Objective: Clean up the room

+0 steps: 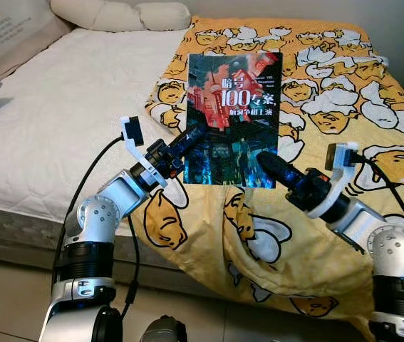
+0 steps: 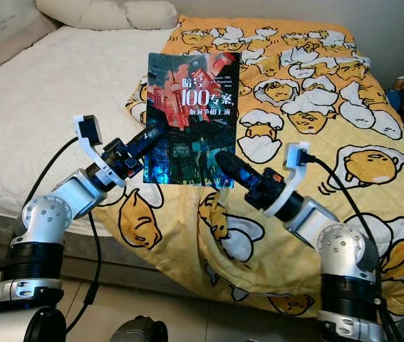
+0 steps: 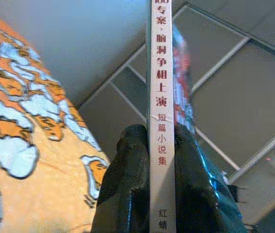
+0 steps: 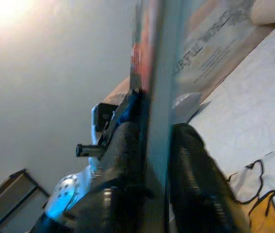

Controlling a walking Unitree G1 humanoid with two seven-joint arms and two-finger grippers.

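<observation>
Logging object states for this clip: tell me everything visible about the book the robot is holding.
The glossy dark paperback book has a red-and-teal city cover with white Chinese title text and "100", plus a pale spine printed with characters. It is closed, held upright, cover facing the camera, above the yellow egg-print blanket. The left gripper is shut on its lower left edge, the right gripper on its lower right corner.

A bed takes up most of the frame, its white quilted mattress on the left side. A yellow duvet printed with egg cartoons covers the right side and hangs over the near edge. Two cream pillows lie at the top, and a large printed cushion leans in the upper left corner. Pale floor tiles show at the lower left. A plain light wall stands at the upper right.
</observation>
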